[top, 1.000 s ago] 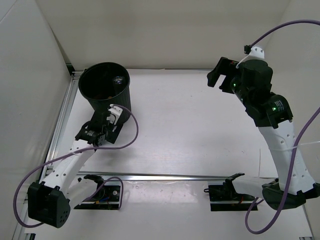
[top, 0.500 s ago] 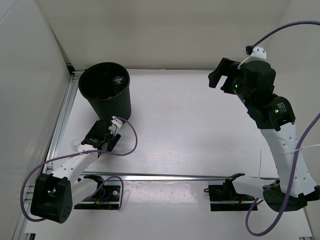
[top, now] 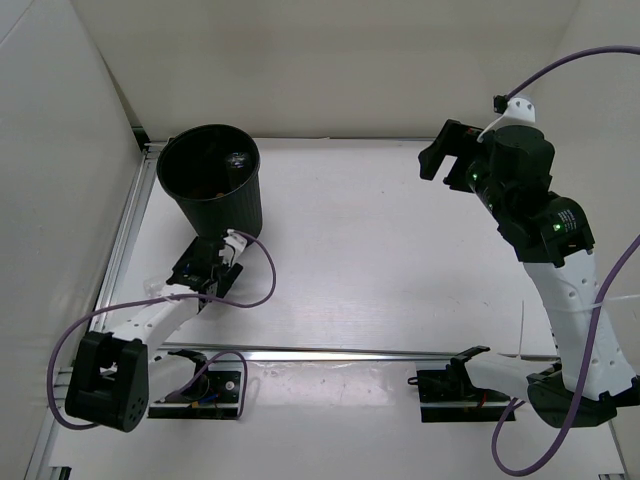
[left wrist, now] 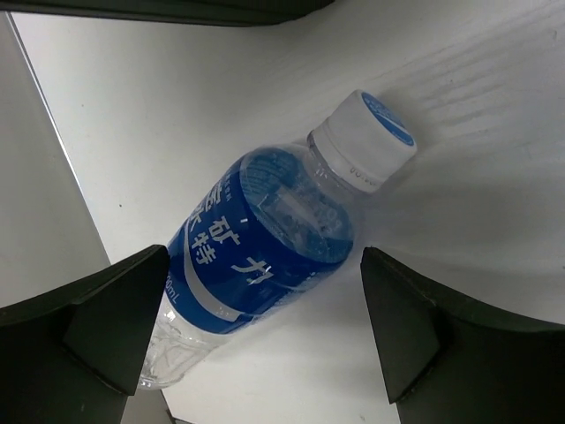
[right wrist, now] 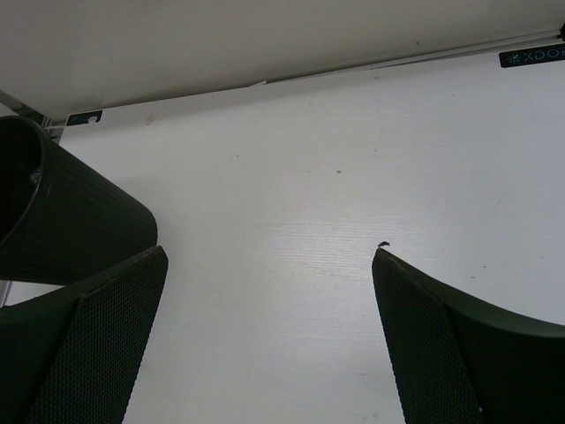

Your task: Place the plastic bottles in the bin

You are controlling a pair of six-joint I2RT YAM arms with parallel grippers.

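Black bin [top: 228,208] far left on white table [top: 370,250], faint glint inside. Left gripper [top: 207,264] low, just near side of bin's base. Right gripper [top: 447,152] raised, far right, well apart from bin.

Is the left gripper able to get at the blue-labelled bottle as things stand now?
Probably yes. The blue-labelled bottle lies on its side on the table, between the open fingers of the left gripper, and nothing covers it.
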